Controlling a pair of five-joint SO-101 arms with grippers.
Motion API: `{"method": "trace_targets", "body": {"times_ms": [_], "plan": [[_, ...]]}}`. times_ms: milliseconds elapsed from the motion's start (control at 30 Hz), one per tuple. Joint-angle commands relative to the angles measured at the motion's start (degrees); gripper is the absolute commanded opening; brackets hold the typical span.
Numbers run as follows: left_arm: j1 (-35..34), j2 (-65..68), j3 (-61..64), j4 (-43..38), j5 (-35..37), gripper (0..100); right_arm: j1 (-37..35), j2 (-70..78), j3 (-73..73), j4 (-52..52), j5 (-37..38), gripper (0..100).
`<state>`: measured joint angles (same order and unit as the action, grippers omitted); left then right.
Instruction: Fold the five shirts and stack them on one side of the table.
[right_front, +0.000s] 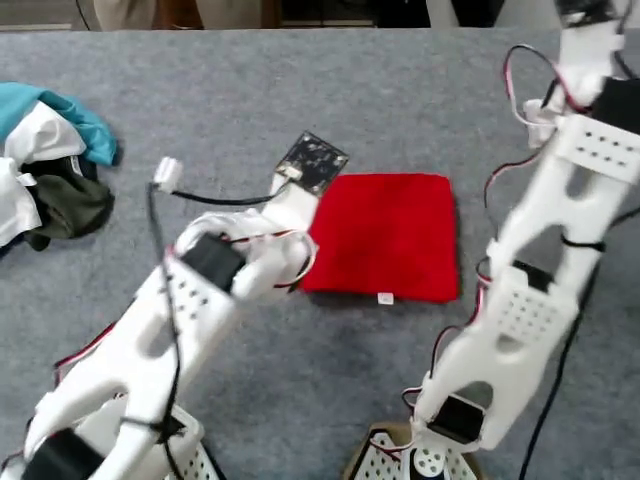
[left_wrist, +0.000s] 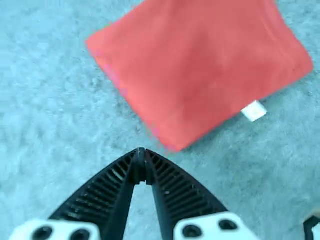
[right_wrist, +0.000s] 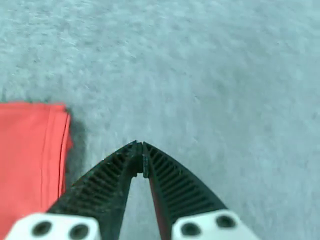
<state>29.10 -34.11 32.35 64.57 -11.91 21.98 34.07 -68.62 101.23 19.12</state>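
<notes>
One folded red shirt (right_front: 388, 236), one heap of at least three crumpled shirts (right_front: 50, 165), two arms (right_front: 160, 330).

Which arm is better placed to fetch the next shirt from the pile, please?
Probably left: the left arm is between the pile and the red shirt; the right arm stands beyond it.
</notes>
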Motion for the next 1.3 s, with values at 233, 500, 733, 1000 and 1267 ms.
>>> {"method": "trace_targets", "body": {"times_ms": [233, 500, 733, 1000, 1267], "plan": [[-11.69, -4.79, 7.21, 1.85, -0.88, 2, 2.42, -39.6, 60.0, 0.7, -0.35, 0.2], [-12.66, -4.79, 7.47, 1.58, -0.62, 2, -5.14, -54.46, 100.44, -14.42, -10.81, 0.6], [-12.66, -4.79, 9.85, 1.58, -0.44, 2, -12.79, -54.73, 105.63, -24.53, -34.64, 18.3], [-12.66, -4.79, 10.02, 1.85, -0.44, 2, -17.98, -51.38, 105.89, -30.24, -50.11, 39.1], [-13.01, -4.79, 12.4, 1.58, 1.05, 2, -20.79, -42.86, 105.54, -35.87, -59.6, 40.7]]}}
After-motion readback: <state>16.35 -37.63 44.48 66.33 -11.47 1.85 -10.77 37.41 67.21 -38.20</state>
